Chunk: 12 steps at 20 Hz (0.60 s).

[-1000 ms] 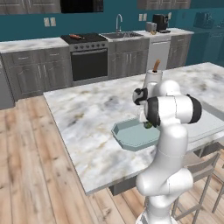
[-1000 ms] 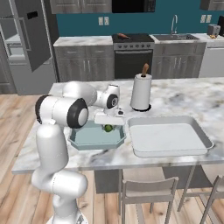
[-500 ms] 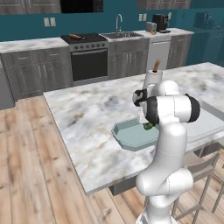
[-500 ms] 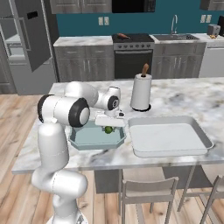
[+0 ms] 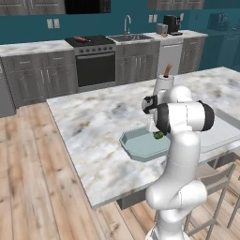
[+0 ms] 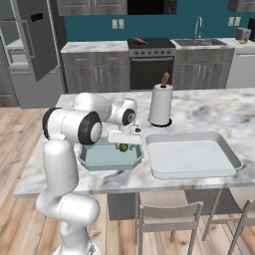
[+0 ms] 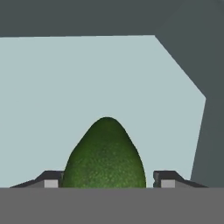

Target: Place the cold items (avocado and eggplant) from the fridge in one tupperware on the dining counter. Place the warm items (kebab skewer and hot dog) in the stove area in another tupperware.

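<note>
Pale blue-green plastic forms the shallow eight-sided tupperware (image 6: 99, 162), which sits on the grey-veined white marble dining counter (image 5: 93, 122) near its front edge, within easy reach of the arm. The dark green, pebbled, egg-shaped avocado (image 7: 105, 155) is inside this container, just above its floor and towards the right side as the right base view shows it.

The two-finger gripper (image 7: 105, 180) points down into the container and straddles the avocado. In the hand view one dark fingertip stands on each side of the fruit. A thin strip of container floor shows between the fruit and the right-hand tip, while the left-hand tip meets the fruit's outline. The jaws therefore stand slightly wider than the avocado and do not appear to clamp it. The low position of the hand suggests a short drop rather than a long one, which keeps the rounded fruit from rolling against the wall.

The large white rectangular tray (image 6: 164, 169) lies just to the right of the tupperware, and the white paper towel roll on its dark base (image 6: 161, 104) stands behind the tray.

Judgement: the avocado step is nearly complete. The eggplant and both warm items remain, so under a quarter of the task is done. The next move calls for a straight upward withdrawal, so that neither fingertip nudges the fruit.
</note>
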Motion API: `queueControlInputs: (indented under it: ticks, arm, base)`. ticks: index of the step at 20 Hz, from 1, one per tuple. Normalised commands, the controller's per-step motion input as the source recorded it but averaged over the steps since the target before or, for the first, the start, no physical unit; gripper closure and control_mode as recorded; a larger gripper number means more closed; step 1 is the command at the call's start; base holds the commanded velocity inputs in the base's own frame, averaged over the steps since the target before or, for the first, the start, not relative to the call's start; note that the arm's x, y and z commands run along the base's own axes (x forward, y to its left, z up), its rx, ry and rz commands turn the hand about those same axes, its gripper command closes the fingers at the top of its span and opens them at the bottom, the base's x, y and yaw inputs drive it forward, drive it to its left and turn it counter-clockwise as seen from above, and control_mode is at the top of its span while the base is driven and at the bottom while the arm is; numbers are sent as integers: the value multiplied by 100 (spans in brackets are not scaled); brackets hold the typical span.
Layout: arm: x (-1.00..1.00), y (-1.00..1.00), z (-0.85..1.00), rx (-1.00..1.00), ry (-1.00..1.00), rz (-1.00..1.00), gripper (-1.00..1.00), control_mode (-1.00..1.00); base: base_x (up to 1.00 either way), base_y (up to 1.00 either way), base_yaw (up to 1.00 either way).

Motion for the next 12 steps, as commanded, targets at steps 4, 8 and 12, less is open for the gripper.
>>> queueControlInputs:
  ticks: [4,8,12]
  arm:
    - [0,0,0,0,0,0,-100,-100]
    - [0,1,2,0,0,0,-100,-100]
    - [-33,4,24,-1,0,-2,-100,-100]
  base:
    - [0,0,0]
    - [0,0,0]
    - [0,0,0]
